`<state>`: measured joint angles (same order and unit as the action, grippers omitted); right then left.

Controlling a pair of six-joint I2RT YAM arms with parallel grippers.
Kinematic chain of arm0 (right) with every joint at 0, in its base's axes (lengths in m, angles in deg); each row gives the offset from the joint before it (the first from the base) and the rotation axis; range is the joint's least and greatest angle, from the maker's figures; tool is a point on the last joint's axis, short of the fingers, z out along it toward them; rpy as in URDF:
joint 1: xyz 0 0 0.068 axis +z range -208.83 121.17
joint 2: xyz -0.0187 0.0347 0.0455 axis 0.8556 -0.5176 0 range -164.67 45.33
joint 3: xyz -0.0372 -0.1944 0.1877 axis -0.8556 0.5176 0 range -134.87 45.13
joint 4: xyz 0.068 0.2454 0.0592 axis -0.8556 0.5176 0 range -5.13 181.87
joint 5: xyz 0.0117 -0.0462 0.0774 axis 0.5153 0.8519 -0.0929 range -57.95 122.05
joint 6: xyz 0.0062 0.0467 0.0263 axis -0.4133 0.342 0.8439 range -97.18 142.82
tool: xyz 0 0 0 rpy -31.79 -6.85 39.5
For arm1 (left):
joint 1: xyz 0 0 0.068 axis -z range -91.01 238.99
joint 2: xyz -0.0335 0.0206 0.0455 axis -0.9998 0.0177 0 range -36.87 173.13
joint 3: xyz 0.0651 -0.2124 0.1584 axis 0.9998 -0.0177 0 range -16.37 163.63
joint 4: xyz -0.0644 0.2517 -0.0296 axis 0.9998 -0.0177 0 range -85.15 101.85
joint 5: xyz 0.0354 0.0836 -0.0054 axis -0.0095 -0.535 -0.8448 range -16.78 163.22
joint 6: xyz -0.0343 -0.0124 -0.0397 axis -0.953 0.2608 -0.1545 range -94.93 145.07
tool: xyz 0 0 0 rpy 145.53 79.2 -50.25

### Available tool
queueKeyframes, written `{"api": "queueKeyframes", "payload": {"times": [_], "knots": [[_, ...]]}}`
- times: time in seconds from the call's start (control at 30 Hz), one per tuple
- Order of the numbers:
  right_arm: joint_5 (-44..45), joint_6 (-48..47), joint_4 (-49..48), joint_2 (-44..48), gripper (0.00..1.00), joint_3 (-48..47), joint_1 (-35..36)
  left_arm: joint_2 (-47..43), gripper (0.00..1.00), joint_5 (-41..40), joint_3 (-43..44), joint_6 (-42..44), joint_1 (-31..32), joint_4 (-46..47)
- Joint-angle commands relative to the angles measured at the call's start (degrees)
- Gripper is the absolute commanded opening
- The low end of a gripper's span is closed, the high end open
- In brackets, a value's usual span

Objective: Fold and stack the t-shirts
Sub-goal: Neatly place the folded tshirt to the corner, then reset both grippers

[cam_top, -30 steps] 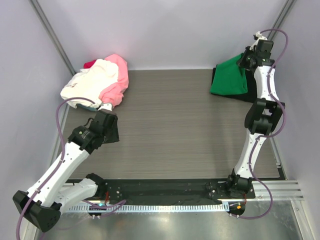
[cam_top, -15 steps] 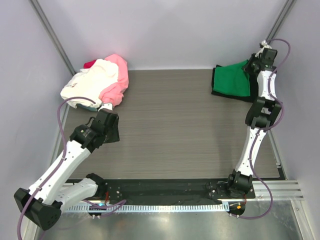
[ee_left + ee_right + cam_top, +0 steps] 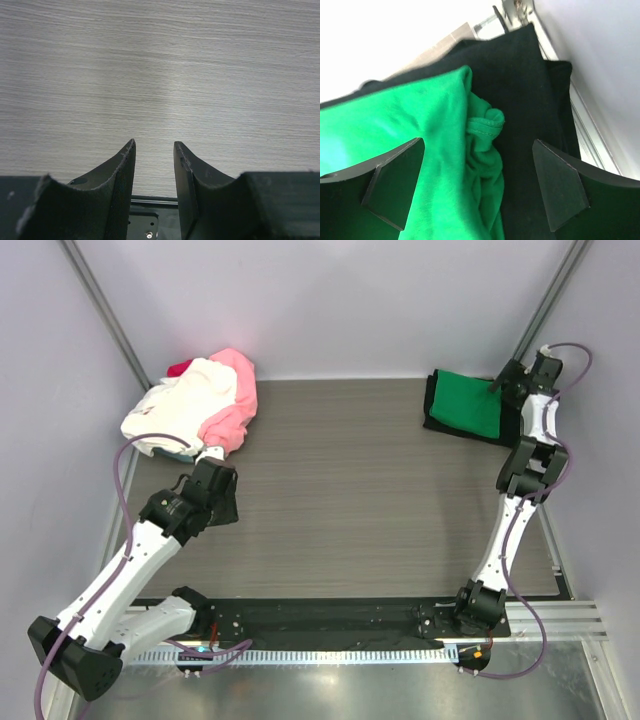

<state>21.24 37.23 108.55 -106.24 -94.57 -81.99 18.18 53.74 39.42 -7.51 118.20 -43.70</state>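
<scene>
At least six t-shirts in all, one of each colour: green shirt (image 3: 468, 405), black shirt (image 3: 525, 75), pink shirt (image 3: 238, 390), cream-white shirt (image 3: 185, 405), red shirt (image 3: 179, 367), teal shirt. Two arms: left arm (image 3: 130, 560), right arm (image 3: 505, 530).

No legible text or labels anywhere

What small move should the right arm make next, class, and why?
Probably lift the right gripper straight up and away from the far right corner. It stands wide open with nothing in it, and the bright green cloth t-shirt already lies on the black cloth t-shirt. The crumpled heap of cream-white, pink, red and teal shirts is not yet folded.
</scene>
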Motion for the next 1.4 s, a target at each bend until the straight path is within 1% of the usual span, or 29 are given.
{"api": "queueKeyframes", "payload": {"times": [0.0, 0.23, 0.37, 0.4, 0.47, 0.5, 0.53, 0.57, 0.6, 0.63, 0.67, 0.7, 0.73, 0.77, 0.8, 0.83, 0.87, 0.9, 0.93, 0.97, 1.0, 1.03, 1.07, 1.13, 1.2, 1.23, 1.27, 1.33, 1.37], "knots": [[1.8, 4.0, -3.6, 8.7, 0.96, -1.4, -1.5, -0.2, 0.38, -1.8, 0.2, -0.6, -0.3, 0.9], [3.0, 6.1, -2.7, 14.4, 0.97, 1.4, -0.7, 0.0, 0.38, -2.0, 0.2, -0.7, -0.2, 0.8], [1.5, 9.6, -2.8, 18.9, 0.98, 6.4, 0.2, -0.1, 0.38, -1.9, 0.3, -0.7, -0.3, 0.8], [1.1, 10.8, -3.6, 21.6, 0.98, 8.0, 0.6, -0.3, 0.38, -1.8, 0.2, -0.7, -0.3, 0.9], [-0.6, 15.5, -6.2, 25.7, 0.98, 15.7, 2.1, -0.5, 0.38, -1.7, 0.3, -0.7, -0.3, 0.9], [-1.4, 17.1, -9.2, 30.4, 0.98, 18.9, 2.8, -0.4, 0.38, -1.8, 0.2, -0.7, -0.3, 0.8], [-2.6, 19.4, -11.0, 32.8, 0.98, 25.7, 3.5, -0.6, 0.38, -2.0, 0.2, -0.7, -0.2, 0.8], [-3.2, 20.2, -12.2, 35.3, 0.98, 29.2, 5.4, -0.6, 0.38, -2.0, 0.2, -0.8, -0.3, 0.7], [-3.9, 20.6, -14.7, 41.0, 0.98, 32.9, 6.6, -0.9, 0.38, -2.1, 0.1, -0.9, -0.3, 0.7], [-4.1, 20.7, -16.0, 43.7, 0.98, 36.6, 7.9, -1.3, 0.38, -2.4, 0.2, -0.9, -0.3, 0.6], [-4.0, 20.2, -16.8, 46.9, 0.98, 43.8, 11.2, -1.6, 0.38, -2.5, 0.2, -1.0, -0.3, 0.6], [-2.5, 20.4, -18.6, 49.9, 0.98, 47.7, 12.9, -2.0, 0.40, -2.6, 0.2, -1.0, -0.3, 0.7], [-2.8, 20.0, -20.2, 55.9, 0.98, 51.8, 15.0, -2.4, 0.40, -2.8, 0.1, -1.1, -0.3, 0.6], [-2.1, 19.3, -20.8, 58.7, 0.98, 58.6, 16.9, -2.7, 0.41, -2.8, 0.1, -1.1, -0.2, 0.6], [-1.0, 19.5, -21.0, 61.5, 0.99, 62.0, 20.7, -2.8, 0.41, -2.9, 0.2, -1.1, -0.3, 0.8], [-1.0, 19.6, -21.4, 67.2, 0.99, 68.5, 22.7, -3.0, 0.41, -2.9, 0.1, -1.0, -0.3, 0.7], [-1.3, 19.7, -21.7, 69.7, 0.99, 71.7, 24.9, -2.9, 0.41, -2.8, 0.2, -1.0, -0.3, 0.8], [-1.2, 21.0, -22.1, 72.8, 0.99, 75.0, 29.0, -3.1, 0.42, -2.8, 0.2, -1.0, -0.3, 0.7], [-1.3, 21.7, -22.4, 75.5, 0.99, 81.3, 31.0, -3.0, 0.43, -2.8, 0.3, -0.9, -0.2, 0.6], [-1.3, 22.2, -23.1, 80.8, 0.99, 84.3, 33.2, -3.1, 0.45, -2.9, 0.3, -1.2, -0.3, 0.5], [-0.7, 23.8, -23.2, 83.3, 0.99, 87.2, 35.1, -3.2, 0.47, -3.3, 0.3, -1.3, -0.3, 0.4], [0.2, 24.6, -23.2, 85.7, 0.99, 92.5, 39.3, -3.5, 0.50, -3.5, 0.4, -1.3, -0.3, 0.2], [0.3, 25.4, -23.3, 90.2, 0.99, 95.2, 41.1, -3.7, 0.61, -3.9, 0.3, -1.7, -0.3, 0.2], [1.2, 28.2, -23.3, 93.5, 0.99, 101.3, 46.2, -4.2, 0.67, -4.7, 0.4, -2.0, -0.3, -0.1], [2.6, 29.5, -21.8, 97.1, 0.99, 104.1, 49.9, -4.4, 0.74, -4.9, 0.3, -2.1, -0.3, -0.1], [3.3, 30.3, -21.3, 98.0, 0.99, 106.4, 53.4, -4.3, 0.76, -4.9, 0.3, -2.1, -0.3, 0.0], [4.6, 31.0, -21.7, 98.8, 0.99, 107.8, 55.7, -4.3, 0.81, -4.7, 0.3, -2.1, -0.3, 0.0], [6.5, 32.9, -22.9, 100.8, 0.99, 111.7, 59.0, -4.2, 0.84, -4.5, 0.3, -2.0, -0.3, 0.0], [6.9, 34.3, -25.7, 100.8, 0.99, 112.9, 62.0, -4.2, 0.89, -4.5, 0.4, -2.0, -0.3, -0.1]]}}
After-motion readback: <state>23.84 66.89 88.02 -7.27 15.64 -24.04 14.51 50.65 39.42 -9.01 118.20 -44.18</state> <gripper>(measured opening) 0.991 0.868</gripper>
